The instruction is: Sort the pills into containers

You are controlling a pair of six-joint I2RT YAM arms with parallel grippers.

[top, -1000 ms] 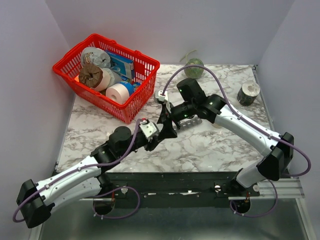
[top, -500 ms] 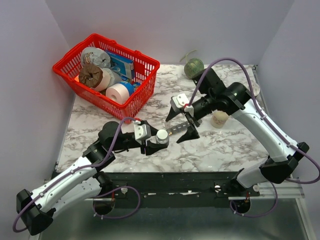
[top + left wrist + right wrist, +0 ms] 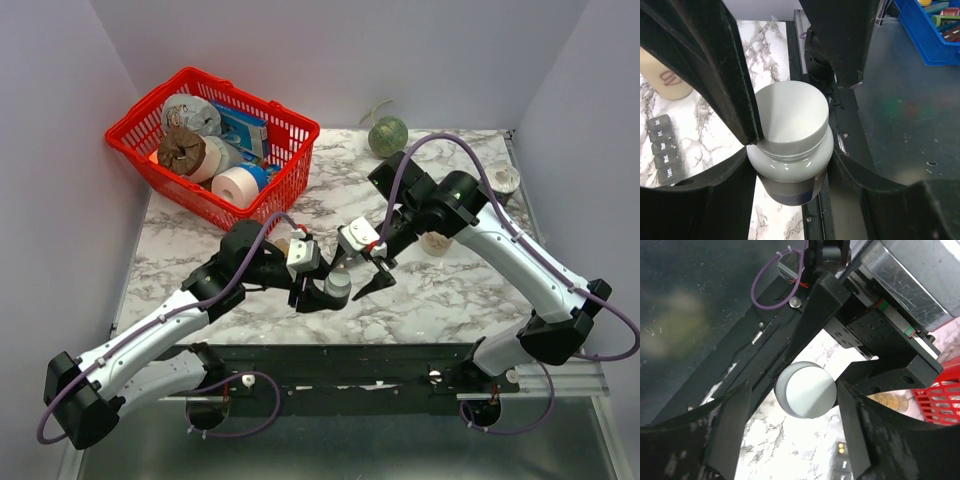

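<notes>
Plainly, the left hand (image 3: 328, 292) grips a small white-capped bottle (image 3: 790, 120) above the marble table's (image 3: 440, 300) near edge; the dark-grey strip of lidded compartments (image 3: 662, 147) lies on the table just beyond; the right hand's (image 3: 363, 268) fingers flank the cap; I cannot tell whether they grip it.

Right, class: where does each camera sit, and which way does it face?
Top external: above and behind, looking down on the table; both arms show.
Left wrist: on the left arm, looking along the left fingers at the white-capped bottle they grip.
Right wrist: on the right arm, facing that bottle's cap, framed by the open right fingers.
Shared: every view shows the bottle.
</notes>
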